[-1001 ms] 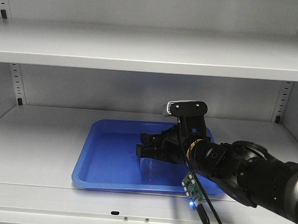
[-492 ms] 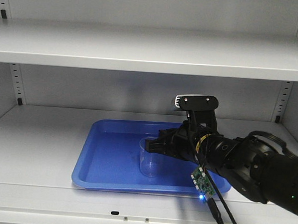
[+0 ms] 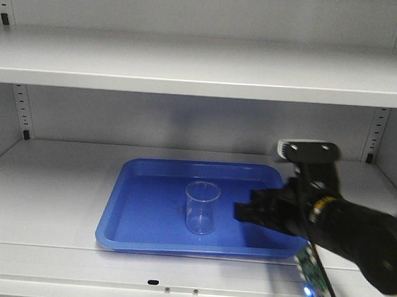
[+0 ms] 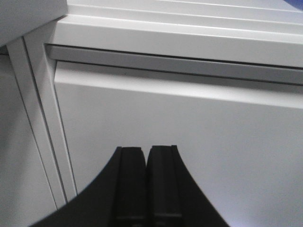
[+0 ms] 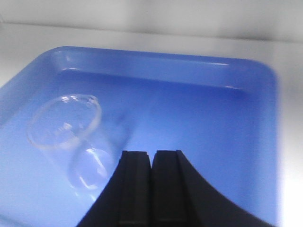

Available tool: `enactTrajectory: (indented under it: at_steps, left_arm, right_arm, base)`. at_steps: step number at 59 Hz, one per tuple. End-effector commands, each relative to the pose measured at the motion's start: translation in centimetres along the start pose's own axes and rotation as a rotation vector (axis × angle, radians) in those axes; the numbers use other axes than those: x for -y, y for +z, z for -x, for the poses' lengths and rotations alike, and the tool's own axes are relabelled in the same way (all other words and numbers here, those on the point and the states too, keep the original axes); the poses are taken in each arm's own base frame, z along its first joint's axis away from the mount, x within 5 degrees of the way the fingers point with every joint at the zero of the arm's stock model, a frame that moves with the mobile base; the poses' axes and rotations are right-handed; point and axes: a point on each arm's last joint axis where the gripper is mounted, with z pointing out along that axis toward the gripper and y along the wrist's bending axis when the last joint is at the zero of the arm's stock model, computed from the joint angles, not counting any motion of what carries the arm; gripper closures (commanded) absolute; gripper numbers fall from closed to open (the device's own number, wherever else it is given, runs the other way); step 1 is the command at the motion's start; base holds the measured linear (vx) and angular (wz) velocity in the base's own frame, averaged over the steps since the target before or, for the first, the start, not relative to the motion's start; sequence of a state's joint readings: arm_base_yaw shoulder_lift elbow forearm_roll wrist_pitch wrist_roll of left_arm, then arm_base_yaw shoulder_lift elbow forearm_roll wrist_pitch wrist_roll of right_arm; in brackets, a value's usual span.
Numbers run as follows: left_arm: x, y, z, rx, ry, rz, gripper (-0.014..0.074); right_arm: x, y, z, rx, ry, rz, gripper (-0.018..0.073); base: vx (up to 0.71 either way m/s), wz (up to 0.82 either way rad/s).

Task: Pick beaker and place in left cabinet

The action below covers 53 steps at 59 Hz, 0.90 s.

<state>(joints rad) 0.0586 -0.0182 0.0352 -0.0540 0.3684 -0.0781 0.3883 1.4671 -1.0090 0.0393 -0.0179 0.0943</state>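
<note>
Item: beaker (image 3: 201,216), clear glass, upright and free of any grip, standing in the blue tray (image 3: 140,235) on the middle shelf of the left cabinet (image 3: 64,175). Right gripper (image 5: 151,158): we see its fingers pressed together and empty, off to the beaker's right over the tray and well apart from the glass; left gripper (image 4: 146,156): fingers likewise together, holding nothing, facing a plain white cabinet panel. We judge the placing step complete and the retreat in hand; the next move calls only for drawing the right arm out without brushing the beaker or tray rim.
</note>
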Motion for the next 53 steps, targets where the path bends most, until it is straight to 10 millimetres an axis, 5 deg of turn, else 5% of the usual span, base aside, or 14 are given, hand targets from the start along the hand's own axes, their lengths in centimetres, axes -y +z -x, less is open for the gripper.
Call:
enactTrajectory:
  at_steps: [1, 31, 53]
  left_arm:
    - [0.2, -0.3, 1.3, 0.107, -0.009, -0.016, 0.0603]
    - [0.2, -0.3, 1.3, 0.107, -0.009, -0.016, 0.0603]
    - [0.2, -0.3, 1.3, 0.107, -0.009, -0.016, 0.0603]
  right_arm:
    - [0.6, -3.8, 1.8, 0.247, -0.038, -0.009, 0.0565]
    - [5.6, -14.8, -3.3, 0.328, -0.048, -0.242, 0.0565]
    - [5.1, -21.7, -12.4, 0.405, -0.056, -0.337, 0.0565]
  base:
    - [0.00, 0.00]
    - [0.00, 0.00]
    - [0.00, 0.00]
